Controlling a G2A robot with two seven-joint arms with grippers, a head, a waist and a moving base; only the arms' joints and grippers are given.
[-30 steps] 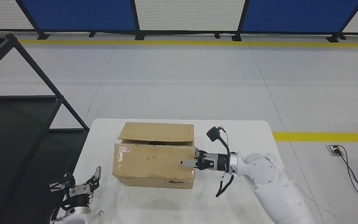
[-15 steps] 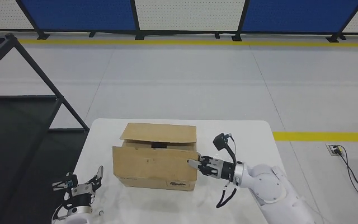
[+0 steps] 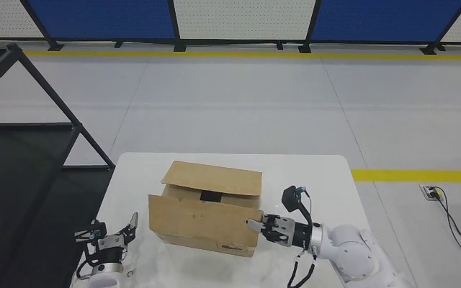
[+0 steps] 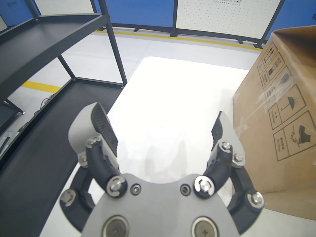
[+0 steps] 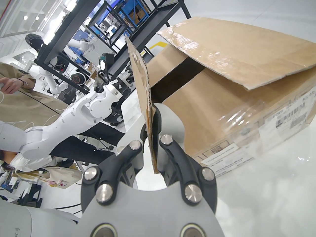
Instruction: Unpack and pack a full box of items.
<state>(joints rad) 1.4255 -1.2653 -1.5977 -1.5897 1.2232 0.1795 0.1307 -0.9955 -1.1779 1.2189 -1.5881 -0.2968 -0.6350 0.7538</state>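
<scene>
The brown cardboard box is sitting mid-table on the white table. Its near flap is standing upright, and the right gripper is pinching that flap's corner. The opening step seems to be underway, and the next move is likely folding this flap fully outward. The left gripper is hovering beside the box, jaws wide and holding nothing.

White arm, silver black-linked tool

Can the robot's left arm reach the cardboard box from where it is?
Probably yes. The left tool is open and sits close beside the box, with bare white table between them and nothing in the way. The right tool grips one flap.
</scene>
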